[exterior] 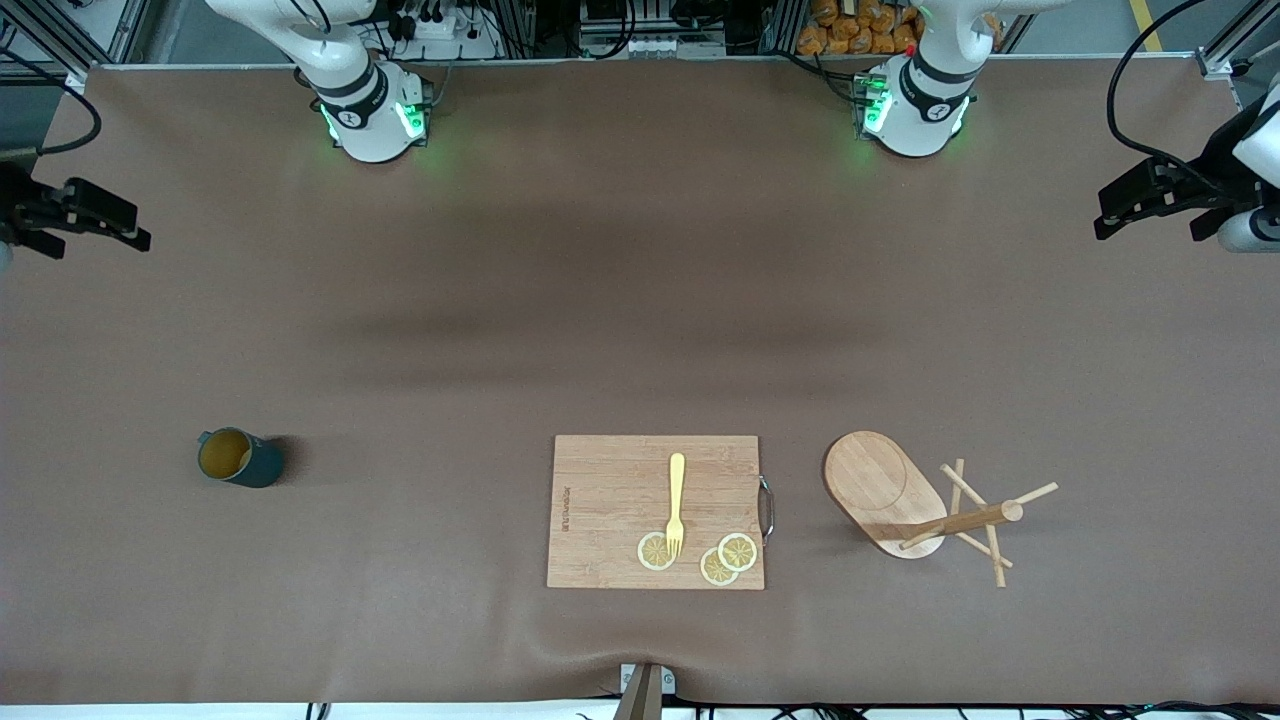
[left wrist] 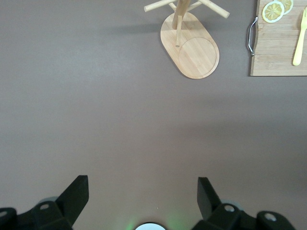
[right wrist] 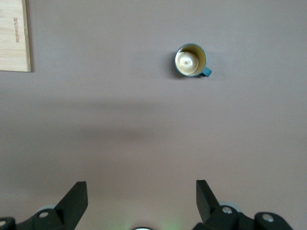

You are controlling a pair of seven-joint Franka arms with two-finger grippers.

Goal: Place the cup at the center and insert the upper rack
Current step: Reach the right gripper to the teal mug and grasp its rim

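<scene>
Lying nearest the front camera, the cutting board [exterior: 655,511] carries a yellow fork [exterior: 676,503] and three lemon slices [exterior: 697,553], with a metal handle on its edge toward the left arm's end. Beside that edge stands the upper rack [exterior: 885,491], its oval base flat on the table and its post and pegs leaning over bare cloth. The cup [exterior: 239,457] sits upright well apart, toward the right arm's end, wide brown table [exterior: 620,300] open around it. The right wrist view looks straight into its yellow inside. The left gripper [left wrist: 143,191] and right gripper [right wrist: 142,191] both hover high at the table's ends, jaws spread wide and empty. Cables and shelving crowd the room past the bases.
</scene>
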